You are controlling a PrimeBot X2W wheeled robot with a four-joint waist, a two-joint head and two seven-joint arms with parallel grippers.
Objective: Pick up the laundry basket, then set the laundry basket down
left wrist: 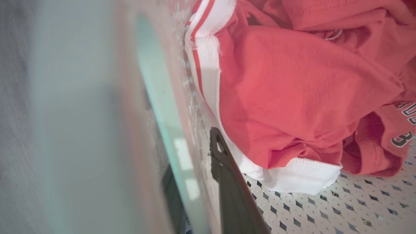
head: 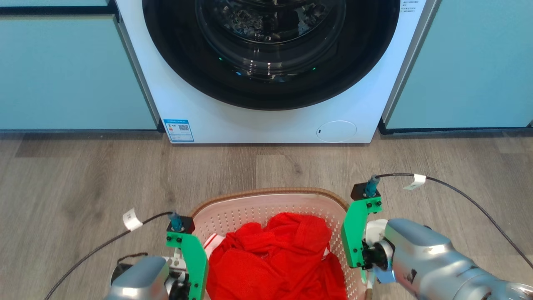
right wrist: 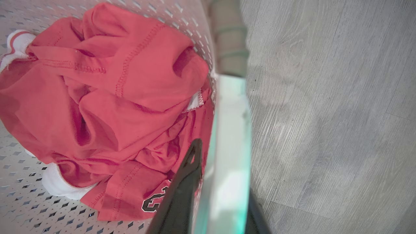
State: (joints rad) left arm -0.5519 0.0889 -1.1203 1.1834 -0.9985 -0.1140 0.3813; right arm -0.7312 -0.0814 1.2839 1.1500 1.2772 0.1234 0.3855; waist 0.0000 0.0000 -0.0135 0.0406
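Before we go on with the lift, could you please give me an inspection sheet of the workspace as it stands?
Surface: grey wood-grain floor.
Job's things: laundry basket directly before the robot; whether it is off the floor cannot be told.
Clutter: nothing seen loose on the floor; a red garment with white trim is heaped inside the basket.
End effectors: left end effector closed on the basket's left wall, one finger inside, one outside; right end effector likewise on the right wall.
Cables: left cable and right cable, black with white tags, run from the wrist mounts, apart from the basket.
Surroundings: white washing machine ahead, teal cabinets on both sides.
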